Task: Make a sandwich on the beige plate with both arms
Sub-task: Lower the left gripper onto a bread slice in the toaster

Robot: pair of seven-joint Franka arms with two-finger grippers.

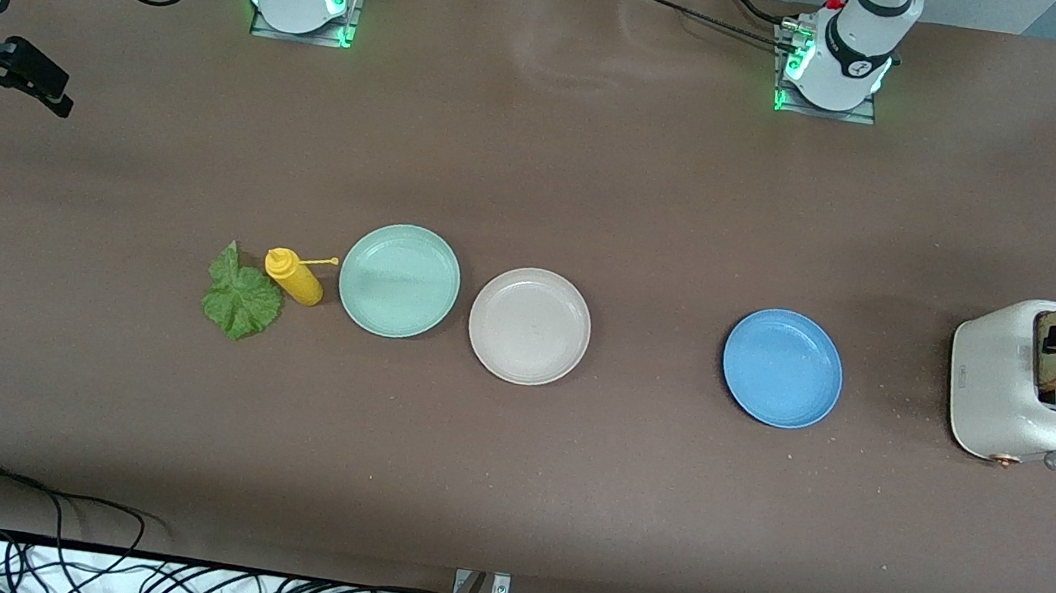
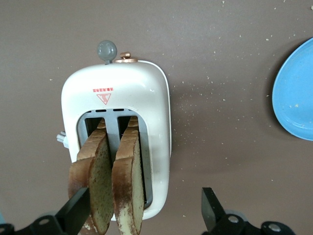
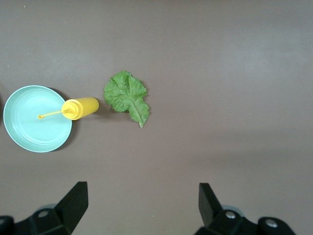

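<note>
The beige plate, round, shallow and pale with a raised rim, sits bare on the table between a mint-green plate and a blue plate. Two brown-crusted bread slices stand upright in the white toaster at the left arm's end. The left gripper hangs over the toaster, jaws spread wide, straddling one of the slices. A crinkled lettuce leaf lies beside a yellow squeeze bottle. The right gripper hovers released above bare table.
</note>
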